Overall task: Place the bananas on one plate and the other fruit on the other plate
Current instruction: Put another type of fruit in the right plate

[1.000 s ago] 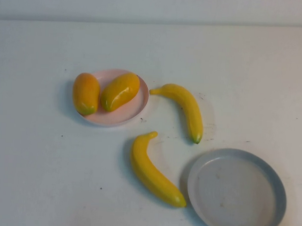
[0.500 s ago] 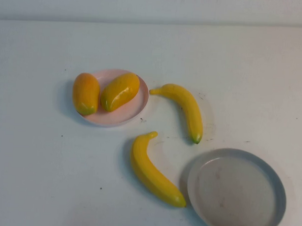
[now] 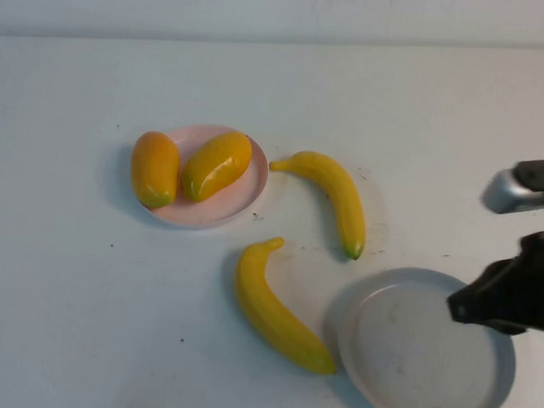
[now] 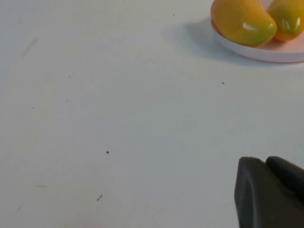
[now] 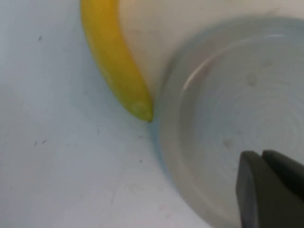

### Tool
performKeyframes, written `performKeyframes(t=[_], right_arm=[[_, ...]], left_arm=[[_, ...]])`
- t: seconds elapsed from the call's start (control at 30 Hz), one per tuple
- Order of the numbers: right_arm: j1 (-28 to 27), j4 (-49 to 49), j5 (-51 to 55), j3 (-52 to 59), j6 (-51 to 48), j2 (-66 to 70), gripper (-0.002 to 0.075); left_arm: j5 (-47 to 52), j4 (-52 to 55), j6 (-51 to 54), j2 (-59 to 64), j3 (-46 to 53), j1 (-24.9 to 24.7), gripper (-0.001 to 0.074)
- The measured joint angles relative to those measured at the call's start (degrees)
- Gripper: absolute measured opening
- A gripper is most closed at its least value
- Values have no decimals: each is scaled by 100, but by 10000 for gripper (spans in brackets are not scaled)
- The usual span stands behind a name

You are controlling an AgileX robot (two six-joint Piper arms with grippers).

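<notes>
Right wrist view: the right gripper is seen with jaws closed and empty, over the grey-blue plate. The nearer banana lies toward the upper left of that frame, long axis steeply diagonal, its tip just beside the rim. The left gripper, closed, is held over bare table, away from the pink plate with both mangoes.

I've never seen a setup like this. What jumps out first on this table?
Two glossy yellow-orange mangoes sit together on the small pale pink plate at the left. Two long yellow bananas lie on the bare table, while the shut right claw hangs over the empty grey-blue plate. The shut left claw hovers over bare table, away from the mangoes.
</notes>
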Motion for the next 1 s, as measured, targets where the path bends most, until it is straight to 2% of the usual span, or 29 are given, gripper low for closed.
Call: performKeyframes(t=[0.2, 0.3, 0.37, 0.57, 0.63, 0.87, 1.0], right_arm=[[1509, -438, 137, -1086, 150, 1416, 8], [1944, -516, 288, -1783, 150, 2112, 60], [2146, -631, 427, -2255, 150, 2573, 122], [2421, -1043, 738, -3479, 170, 3716, 388], [2464, -1119, 821, -3847, 170, 4024, 436], [2478, -1978, 1147, -4691, 1032, 5000, 475], [2514, -2127, 1201, -4812, 1124, 5204, 471]], left_arm=[[0, 0, 0, 0, 0, 0, 2], [0, 0, 0, 0, 0, 0, 2], [0, 0, 0, 0, 0, 0, 2], [0, 0, 0, 0, 0, 0, 2], [0, 0, 0, 0, 0, 0, 2], [0, 0, 0, 0, 0, 0, 2], [0, 0, 0, 0, 0, 0, 2]])
